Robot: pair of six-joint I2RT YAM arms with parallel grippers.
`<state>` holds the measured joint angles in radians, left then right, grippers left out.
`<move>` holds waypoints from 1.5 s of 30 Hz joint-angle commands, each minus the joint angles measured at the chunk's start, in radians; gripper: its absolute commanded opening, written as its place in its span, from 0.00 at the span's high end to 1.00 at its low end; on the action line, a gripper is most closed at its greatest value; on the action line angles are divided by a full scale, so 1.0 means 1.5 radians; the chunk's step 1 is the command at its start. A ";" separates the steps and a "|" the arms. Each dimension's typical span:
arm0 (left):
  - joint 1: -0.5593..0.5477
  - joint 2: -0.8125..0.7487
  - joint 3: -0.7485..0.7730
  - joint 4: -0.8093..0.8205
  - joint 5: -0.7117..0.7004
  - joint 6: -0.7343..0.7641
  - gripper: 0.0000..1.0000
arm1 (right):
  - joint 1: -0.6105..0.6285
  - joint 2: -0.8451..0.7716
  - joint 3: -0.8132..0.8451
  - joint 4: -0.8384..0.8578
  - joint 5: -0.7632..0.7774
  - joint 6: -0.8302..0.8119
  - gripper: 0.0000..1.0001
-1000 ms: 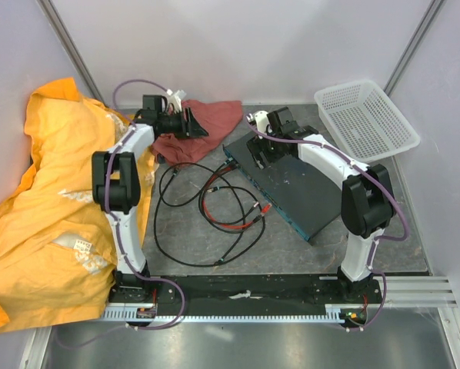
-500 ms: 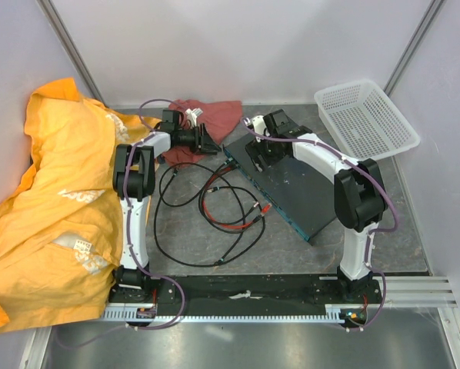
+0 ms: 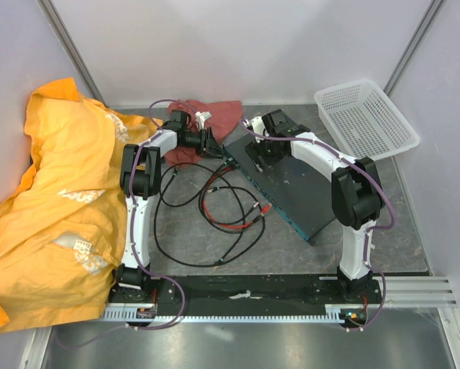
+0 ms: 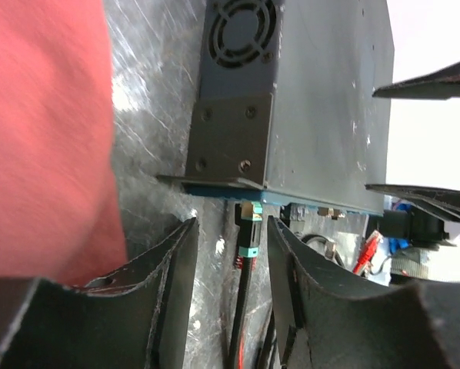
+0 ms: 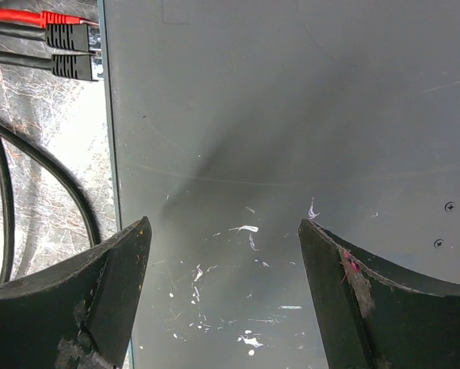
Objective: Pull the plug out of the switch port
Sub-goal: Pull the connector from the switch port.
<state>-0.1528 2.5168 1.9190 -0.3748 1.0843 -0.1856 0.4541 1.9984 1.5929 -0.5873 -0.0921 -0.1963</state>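
The switch [image 3: 291,184] is a flat dark slab with a teal front edge, lying at an angle in mid-table. In the left wrist view its fan end [image 4: 241,31] faces me. A black plug with teal bands [image 4: 249,231] sits in a port near that corner. My left gripper [image 4: 232,221] is open, its fingers [image 4: 172,284] standing either side of the plug without touching it. My right gripper [image 5: 224,224] is open just above the switch's top [image 5: 291,115], holding nothing. Seen from above, the left gripper [image 3: 207,142] is at the switch's far left corner and the right gripper [image 3: 265,150] is over its far end.
A red cloth [image 3: 211,115] lies just behind the left gripper and a large yellow cloth [image 3: 53,207] fills the left side. Black and red cables [image 3: 207,207] loop in front of the switch. More plugs [image 5: 68,37] sit along its edge. A white mesh basket [image 3: 366,119] stands at the back right.
My left gripper has swung right from the red cloth to the switch's corner, and its jaws have narrowed a little around the plug. The right arm has barely shifted.
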 commanded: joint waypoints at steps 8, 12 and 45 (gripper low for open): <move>-0.011 0.006 -0.019 -0.037 0.019 -0.001 0.51 | 0.002 0.028 0.056 -0.007 0.007 -0.006 0.13; -0.020 0.004 -0.021 -0.039 0.008 -0.001 0.51 | 0.002 0.031 0.061 -0.009 0.007 -0.005 0.13; -0.028 0.046 -0.044 0.162 0.074 -0.265 0.98 | 0.002 0.042 0.071 -0.016 0.001 -0.001 0.12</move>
<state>-0.1856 2.5641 1.8591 -0.2066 1.1870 -0.5156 0.4541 2.0480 1.6707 -0.6083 -0.0895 -0.1989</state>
